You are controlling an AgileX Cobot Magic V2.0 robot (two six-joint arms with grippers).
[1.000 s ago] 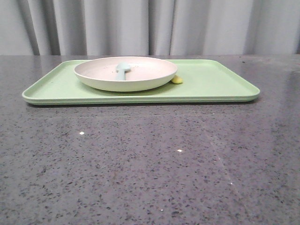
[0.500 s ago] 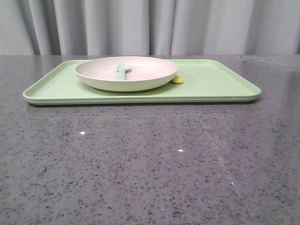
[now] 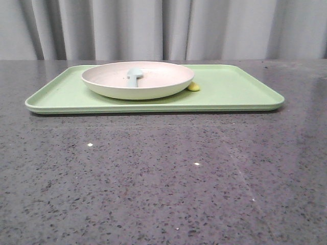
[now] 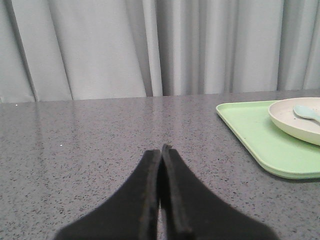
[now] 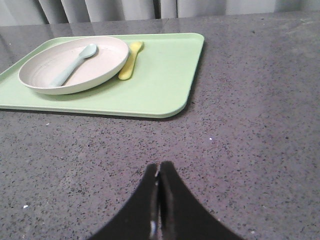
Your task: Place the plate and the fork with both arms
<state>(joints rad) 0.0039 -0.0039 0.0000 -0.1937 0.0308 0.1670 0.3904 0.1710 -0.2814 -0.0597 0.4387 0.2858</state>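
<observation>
The pinkish-beige plate (image 3: 138,79) sits on the left half of the light-green tray (image 3: 235,94); it also shows in the right wrist view (image 5: 75,62) and partly in the left wrist view (image 4: 297,120). The pale-yellow fork (image 5: 130,60) lies on the tray right beside the plate; only its rounded end (image 3: 193,87) shows in the front view. My left gripper (image 4: 161,150) is shut and empty over bare table, left of the tray. My right gripper (image 5: 160,167) is shut and empty over bare table, in front of the tray. Neither arm shows in the front view.
A pale blue spoon (image 5: 72,62) lies inside the plate, also seen in the front view (image 3: 134,75). The tray sits far back on the dark speckled table (image 3: 163,173). A grey curtain (image 3: 163,28) hangs behind the table.
The whole front view shifted very slightly to the right one second ago; since half a second ago nothing has visibly moved.
</observation>
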